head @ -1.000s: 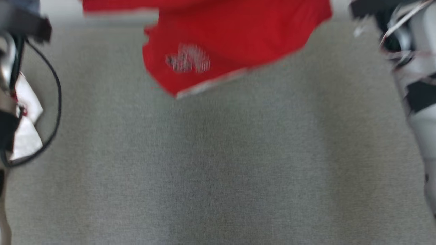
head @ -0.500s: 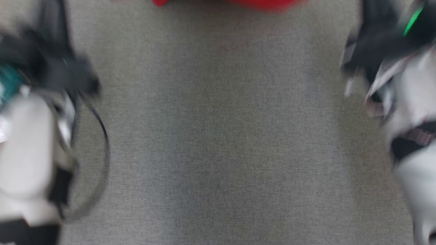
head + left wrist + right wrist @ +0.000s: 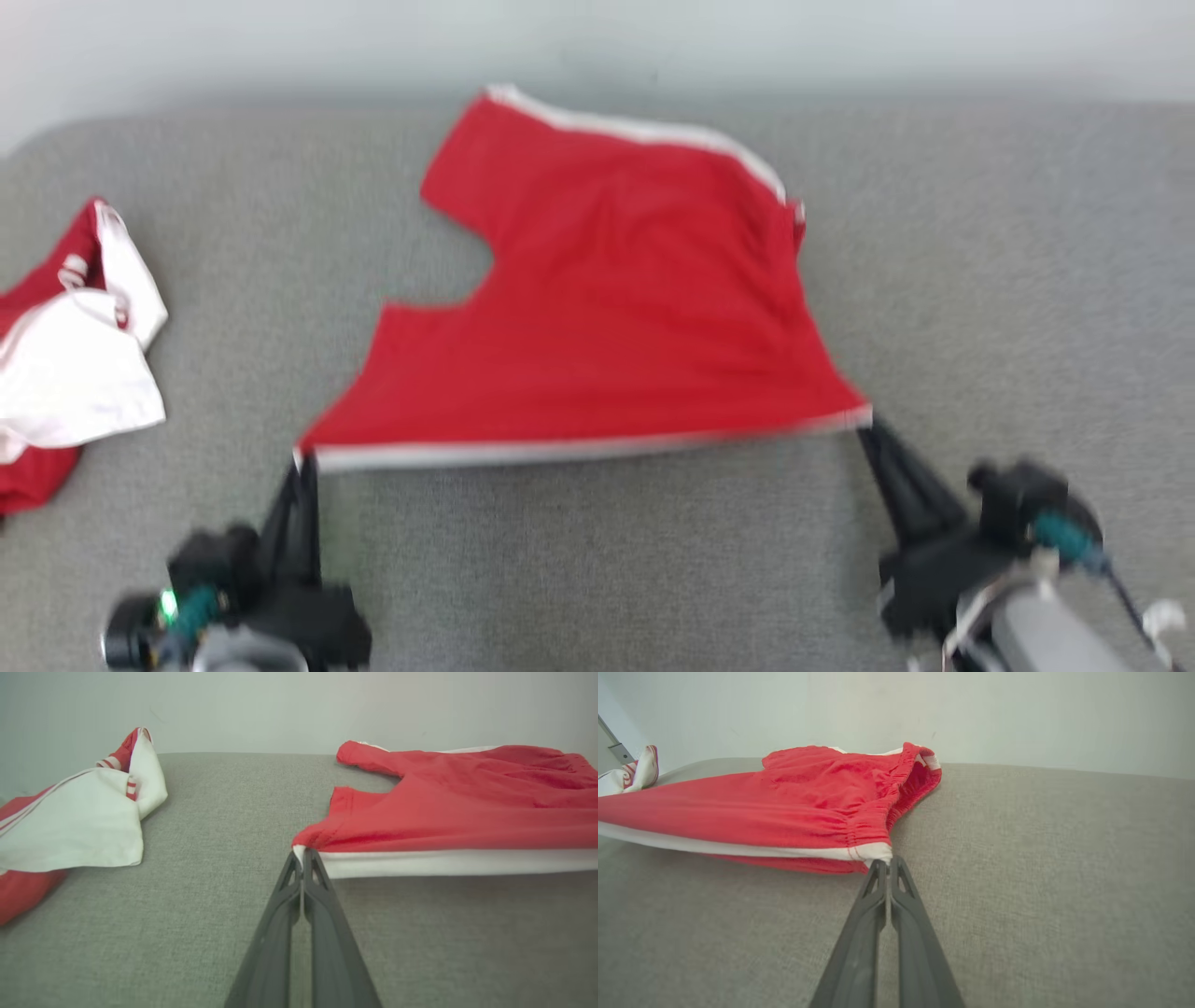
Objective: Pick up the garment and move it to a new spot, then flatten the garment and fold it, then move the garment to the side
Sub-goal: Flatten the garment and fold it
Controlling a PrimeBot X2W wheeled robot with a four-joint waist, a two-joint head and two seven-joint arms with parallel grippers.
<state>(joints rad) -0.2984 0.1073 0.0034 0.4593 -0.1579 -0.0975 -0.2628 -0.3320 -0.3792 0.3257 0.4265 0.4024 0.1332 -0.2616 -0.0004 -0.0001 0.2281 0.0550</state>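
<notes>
Left hand [image 3: 302,851] is pinched shut on the leg-hem corner of the red shorts [image 3: 607,317]. Right hand [image 3: 886,861] is clamped the same way on the waistband corner, right where the elastic gathers. Between the 2 grips the white side stripe [image 3: 444,863] runs nearly straight and rides just off the grey bench [image 3: 597,560]. The far half of the shorts lies on the bench near the wall. A second red-and-white pile [image 3: 75,364] sits well apart at the left edge.

The cloth looks thin, light and limp, and it sags wherever it is not pulled. It should hold no shape of its own and will likely crease or bunch if the 2 hands drift together. It seems neither slippery nor fragile, though a fine pinch on 1 layer could slide off under a hard tug. The stitched stripe and the elastic waistband look like the firmest places to hold. Corners on 1 seam, as now, let the shorts be drawn flat. I judge this to be the spreading step, with folding not yet begun.
</notes>
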